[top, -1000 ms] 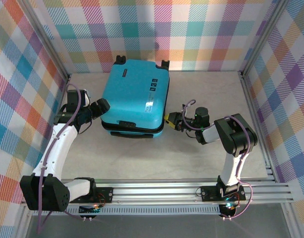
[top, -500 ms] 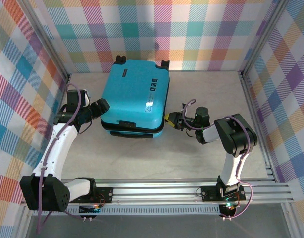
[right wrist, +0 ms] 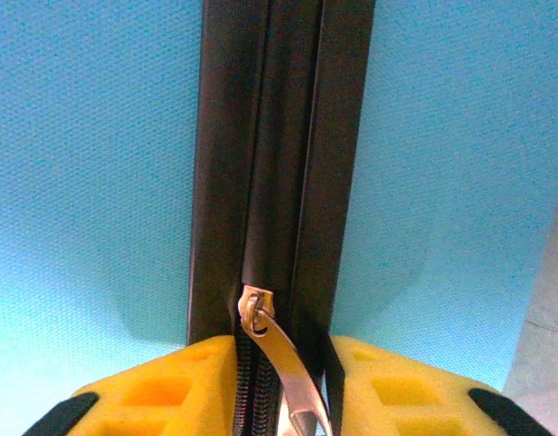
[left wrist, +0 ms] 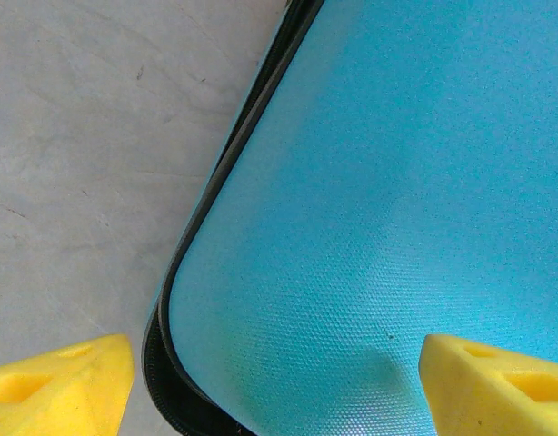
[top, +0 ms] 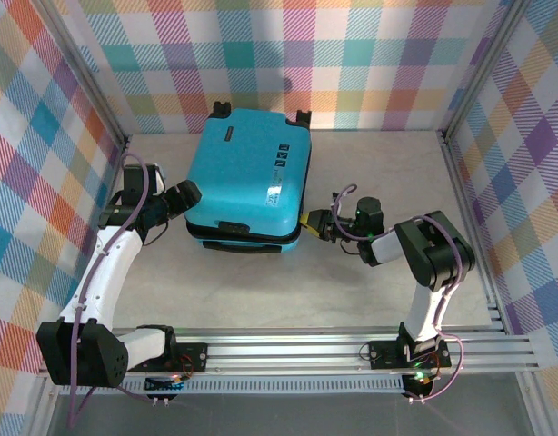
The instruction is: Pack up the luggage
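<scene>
Luggage (top: 252, 177) lies closed on the table (top: 379, 173), between both arms. The left gripper (top: 190, 198) gapes wide at its left side. The right gripper (top: 310, 221) flanks the zipper pull (right wrist: 279, 359) at its near right corner; whether it pinches the pull is unclear.

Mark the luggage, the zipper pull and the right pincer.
luggage (top: 247, 177), top external view, middle of the turquoise lid.
zipper pull (right wrist: 279, 354), right wrist view, on the metal tab below the slider.
right pincer (top: 313, 222), top external view, between its yellow fingertips at the luggage's side.
</scene>
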### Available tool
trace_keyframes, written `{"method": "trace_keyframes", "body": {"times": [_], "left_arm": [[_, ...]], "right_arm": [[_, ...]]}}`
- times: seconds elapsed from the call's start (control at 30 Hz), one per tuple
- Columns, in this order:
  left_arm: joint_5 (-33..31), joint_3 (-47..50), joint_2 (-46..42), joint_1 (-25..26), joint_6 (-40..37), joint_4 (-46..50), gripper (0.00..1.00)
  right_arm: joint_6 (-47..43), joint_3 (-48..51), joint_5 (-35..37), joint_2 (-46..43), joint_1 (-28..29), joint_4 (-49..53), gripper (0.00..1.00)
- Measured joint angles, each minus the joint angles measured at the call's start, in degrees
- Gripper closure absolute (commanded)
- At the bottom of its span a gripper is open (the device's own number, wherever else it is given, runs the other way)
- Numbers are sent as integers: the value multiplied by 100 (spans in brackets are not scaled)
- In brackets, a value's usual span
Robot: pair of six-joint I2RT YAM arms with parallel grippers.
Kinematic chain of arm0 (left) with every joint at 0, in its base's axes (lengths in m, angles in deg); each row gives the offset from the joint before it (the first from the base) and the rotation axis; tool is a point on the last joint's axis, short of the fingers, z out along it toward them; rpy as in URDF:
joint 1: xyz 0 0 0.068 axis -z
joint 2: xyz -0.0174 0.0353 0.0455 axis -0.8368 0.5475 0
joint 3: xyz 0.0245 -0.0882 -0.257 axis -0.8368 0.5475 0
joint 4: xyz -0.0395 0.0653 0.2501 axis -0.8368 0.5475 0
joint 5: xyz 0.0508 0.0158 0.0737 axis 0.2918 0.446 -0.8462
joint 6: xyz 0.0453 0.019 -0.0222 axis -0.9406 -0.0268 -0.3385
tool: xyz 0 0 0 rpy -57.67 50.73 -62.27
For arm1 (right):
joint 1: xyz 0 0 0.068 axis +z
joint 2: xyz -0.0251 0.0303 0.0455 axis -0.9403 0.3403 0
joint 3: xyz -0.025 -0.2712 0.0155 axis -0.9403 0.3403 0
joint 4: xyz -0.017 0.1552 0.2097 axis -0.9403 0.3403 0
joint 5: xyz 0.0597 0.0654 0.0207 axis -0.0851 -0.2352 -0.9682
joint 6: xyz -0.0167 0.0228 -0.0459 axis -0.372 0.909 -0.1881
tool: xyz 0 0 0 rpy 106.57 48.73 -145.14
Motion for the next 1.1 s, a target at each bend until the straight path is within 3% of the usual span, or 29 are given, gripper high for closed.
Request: {"method": "trace_keyframes", "body": {"times": [0.37,0.8,1.1], "left_arm": [[-2,26,-39,0,2,-7,18],[-271,927,-1019,4,243,-24,21],[-369,2070,-2542,398,822,0,41]], "right_arm": [[-476,50,166,-511,4,748,100],[-1438,50,337,-1397,70,2579,100],[-1606,-22,212,-1528,68,3034,100]]}}
